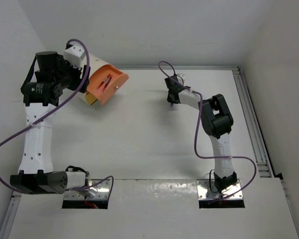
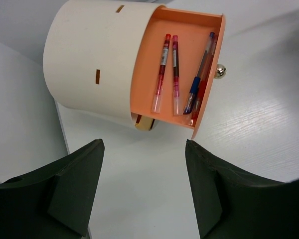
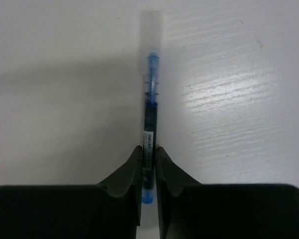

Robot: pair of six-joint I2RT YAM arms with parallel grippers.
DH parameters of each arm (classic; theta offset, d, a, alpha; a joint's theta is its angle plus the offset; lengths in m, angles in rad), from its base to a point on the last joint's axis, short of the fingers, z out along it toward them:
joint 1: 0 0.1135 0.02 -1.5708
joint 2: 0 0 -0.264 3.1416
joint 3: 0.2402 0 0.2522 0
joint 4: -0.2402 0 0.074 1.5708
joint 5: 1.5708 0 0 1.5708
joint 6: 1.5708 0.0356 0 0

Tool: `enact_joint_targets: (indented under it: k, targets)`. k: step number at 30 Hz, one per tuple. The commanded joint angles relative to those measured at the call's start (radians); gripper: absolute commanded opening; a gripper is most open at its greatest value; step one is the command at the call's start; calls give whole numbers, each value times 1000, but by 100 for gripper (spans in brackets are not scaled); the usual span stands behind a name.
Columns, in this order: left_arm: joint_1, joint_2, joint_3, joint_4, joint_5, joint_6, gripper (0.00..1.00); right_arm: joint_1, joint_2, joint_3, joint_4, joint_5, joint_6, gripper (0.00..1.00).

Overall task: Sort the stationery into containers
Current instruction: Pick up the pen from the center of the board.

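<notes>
Presently the right gripper (image 3: 148, 154), clamped on a blue pen (image 3: 150, 82), should next carry it leftward to the container (image 2: 84, 55).

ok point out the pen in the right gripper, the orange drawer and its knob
pen (image 3: 149, 104), right wrist view, middle of the blue barrel
orange drawer (image 2: 190, 31), left wrist view, bare floor
knob (image 2: 220, 71), left wrist view, middle of the metal ball

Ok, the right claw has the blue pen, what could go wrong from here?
The right claw pinches the blue pen near one end, so it may swing or slip in transit. The orange drawer already holds pens; a crooked drop could catch its wall. The left claw hangs open facing the drawer, risking a clash.
</notes>
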Motion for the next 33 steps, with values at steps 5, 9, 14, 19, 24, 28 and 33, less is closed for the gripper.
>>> enact_joint_targets:
  k: [5, 9, 14, 19, 24, 28, 33]
  targets:
    - [28, 2, 35, 15, 24, 4, 72, -6, 5, -1, -50, -74, -46, 0]
    - [40, -13, 49, -4, 70, 4, 72, -5, -105, -81, -7, -175, -131, 0]
    - [57, -45, 82, 11, 196, -22, 72, 12, -318, -127, 21, -281, -337, 0]
    - [64, -56, 124, 6, 320, -82, 72, 46, -528, -229, 68, -486, -645, 0]
    - [68, -24, 126, -83, 559, -86, 72, 159, -803, -421, 138, -629, -1193, 0]
    - [40, 25, 128, -235, 759, 76, 72, 235, -944, -539, 35, -746, -1559, 0]
    - [-98, 97, 111, -435, 735, 237, 68, 324, -1029, -558, -108, -800, -1777, 0]
